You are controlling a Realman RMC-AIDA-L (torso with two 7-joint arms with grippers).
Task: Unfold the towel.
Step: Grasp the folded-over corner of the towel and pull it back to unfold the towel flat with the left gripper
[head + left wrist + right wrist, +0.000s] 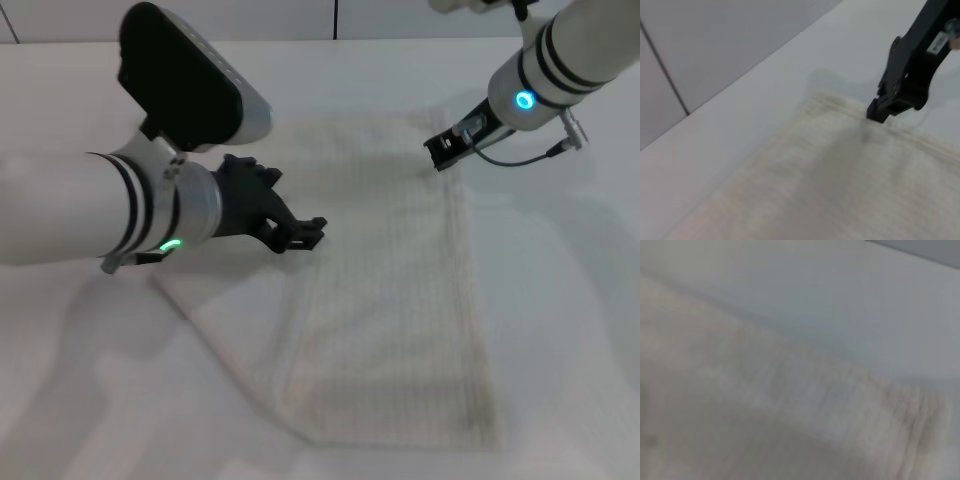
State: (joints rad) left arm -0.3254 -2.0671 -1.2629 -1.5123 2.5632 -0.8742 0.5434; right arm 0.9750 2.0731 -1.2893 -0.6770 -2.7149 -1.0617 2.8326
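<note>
Reaching for the cloth is the step right now, I think. The towel (395, 300) lies on the white table (560, 330), spread out broadly but with its near left corner folded over, so it is not fully opened up yet. The right gripper (441, 152) sits at the far edge of the towel, touching the hem, with its fingers pressed close together. The left gripper (300, 236) hovers by the towel's left side. It is spread open. Next, each one needs to pinch only the top layer and pull outward.
</note>
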